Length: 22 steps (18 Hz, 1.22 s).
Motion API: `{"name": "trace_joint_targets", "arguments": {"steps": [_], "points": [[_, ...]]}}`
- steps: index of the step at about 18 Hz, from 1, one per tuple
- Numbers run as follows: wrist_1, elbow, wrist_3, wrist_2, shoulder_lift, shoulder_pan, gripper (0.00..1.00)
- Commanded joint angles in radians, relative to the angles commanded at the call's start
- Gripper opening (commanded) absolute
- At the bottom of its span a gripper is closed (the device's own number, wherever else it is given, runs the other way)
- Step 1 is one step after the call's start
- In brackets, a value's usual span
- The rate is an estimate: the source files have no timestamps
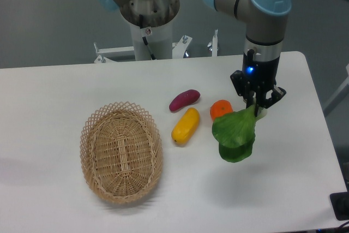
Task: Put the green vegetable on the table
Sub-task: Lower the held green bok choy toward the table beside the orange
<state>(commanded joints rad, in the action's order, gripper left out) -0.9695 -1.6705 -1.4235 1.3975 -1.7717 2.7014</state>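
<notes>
One thing matters most for this step: the green vegetable (234,133) should come down onto a bare patch of the bench (283,178) and not on top of its neighbours. It hangs leaves-down from the hand (256,103), with the orange round vegetable (220,109) just beside its upper edge and the yellow vegetable (185,125) a little further left. The purple sweet potato (184,100) and the wicker basket (121,151) lie well apart from it. Bare white surface shows to the right and toward the front, so I would lower it there, slowly, letting the broad leaves touch first before letting go; the soft leaves may fold or flop sideways. The hand is clamped on the pale stem end, fingers close together around it. The lowest leaf does not touch the bench yet.
</notes>
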Motion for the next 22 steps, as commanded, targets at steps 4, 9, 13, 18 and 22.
{"name": "trace_joint_targets", "arguments": {"steps": [4,9,13,18,22], "points": [[0.003,0.000,0.000,0.000,0.000,0.000,0.23],[0.005,-0.005,0.000,0.002,-0.002,0.000,0.23],[0.011,-0.012,-0.002,0.003,-0.012,-0.002,0.23],[0.057,-0.014,-0.018,0.006,-0.054,0.006,0.23],[0.127,-0.015,-0.044,0.009,-0.123,0.009,0.23]]}}
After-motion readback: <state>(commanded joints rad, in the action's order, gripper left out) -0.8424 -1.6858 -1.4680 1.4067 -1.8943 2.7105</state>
